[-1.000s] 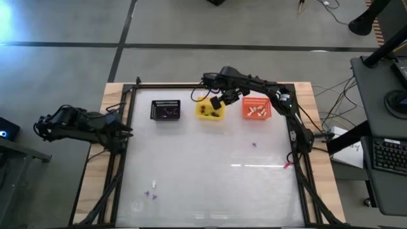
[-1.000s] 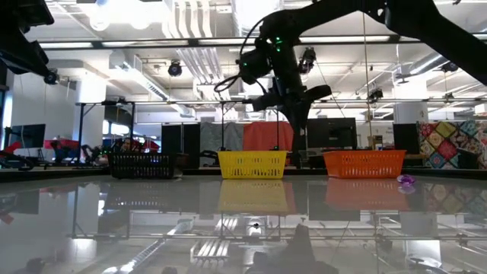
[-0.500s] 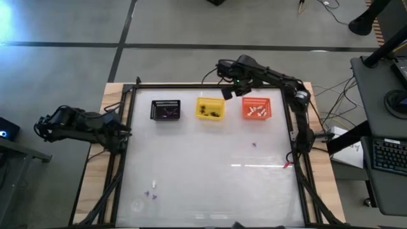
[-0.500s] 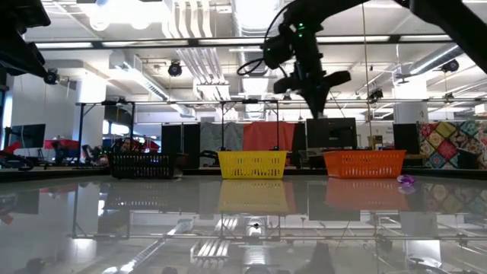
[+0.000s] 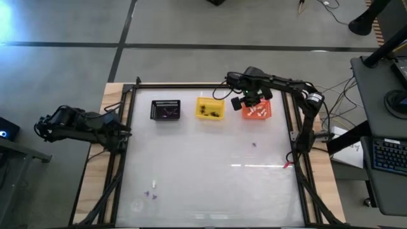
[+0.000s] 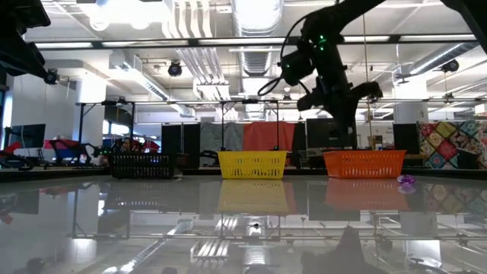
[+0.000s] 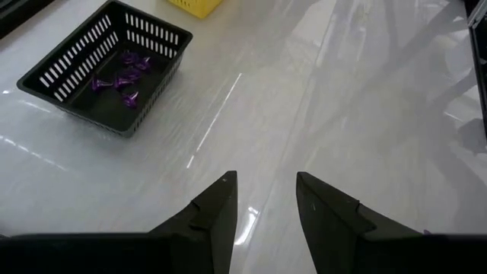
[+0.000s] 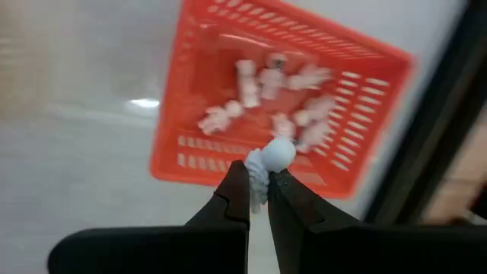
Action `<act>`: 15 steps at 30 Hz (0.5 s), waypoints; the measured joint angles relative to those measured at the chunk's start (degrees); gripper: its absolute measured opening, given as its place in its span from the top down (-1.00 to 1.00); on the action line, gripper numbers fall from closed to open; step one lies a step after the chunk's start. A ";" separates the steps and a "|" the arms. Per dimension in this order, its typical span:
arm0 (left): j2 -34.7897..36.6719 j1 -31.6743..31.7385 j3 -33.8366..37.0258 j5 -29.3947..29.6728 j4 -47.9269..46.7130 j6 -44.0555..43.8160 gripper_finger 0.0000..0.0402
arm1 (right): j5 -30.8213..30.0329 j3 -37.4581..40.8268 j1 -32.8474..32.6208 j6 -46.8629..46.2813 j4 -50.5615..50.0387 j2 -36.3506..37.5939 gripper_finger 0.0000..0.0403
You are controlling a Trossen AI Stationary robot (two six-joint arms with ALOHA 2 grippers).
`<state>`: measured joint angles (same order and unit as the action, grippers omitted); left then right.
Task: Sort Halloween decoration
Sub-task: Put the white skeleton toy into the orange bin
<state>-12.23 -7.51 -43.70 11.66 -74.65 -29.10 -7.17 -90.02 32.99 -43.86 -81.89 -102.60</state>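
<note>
My right gripper (image 5: 253, 102) hangs over the orange basket (image 5: 257, 109) at the table's far right, shut on a small white trinket (image 8: 268, 161). Several more white trinkets (image 8: 274, 99) lie in that basket. The black basket (image 7: 106, 68) holds purple trinkets (image 7: 122, 76). The yellow basket (image 5: 210, 109) holds dark ones. My left gripper (image 7: 266, 179) waits open at the table's left edge, touching nothing. My right gripper pinches the white trinket between its two fingertips (image 8: 237, 183), coming from above and pointing down. The trinket's round end (image 8: 278, 152) sticks out past the fingertips. It hangs lifted clear above the orange basket's near wall (image 8: 228, 152).
A loose purple trinket (image 5: 254, 144) lies on the table in front of the orange basket. A few small pieces (image 5: 152, 191) lie near the front left corner. A black frame (image 5: 294, 127) rims the table, with a red bit (image 5: 286, 165) by its right rail.
My right gripper has travelled toward the table's right edge, from over the yellow basket to over the orange one, keeping its height and staying shut.
</note>
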 joint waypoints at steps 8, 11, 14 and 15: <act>-0.04 0.00 0.00 0.00 0.02 -0.66 0.41 | 1.63 5.21 1.49 0.49 7.63 0.19 0.94; -0.04 0.00 0.00 0.00 0.02 -0.79 0.41 | 1.59 6.12 2.08 1.33 8.27 0.19 0.94; -0.04 0.00 0.00 0.86 0.02 -0.81 0.41 | 1.60 7.26 2.72 2.79 9.50 0.19 0.91; -0.04 0.00 0.00 1.37 0.04 -0.85 0.41 | 1.61 7.64 2.91 3.19 10.09 0.19 0.89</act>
<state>-12.27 -7.51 -43.70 13.04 -74.61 -29.95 -5.56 -82.38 35.91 -40.67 -71.80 -102.41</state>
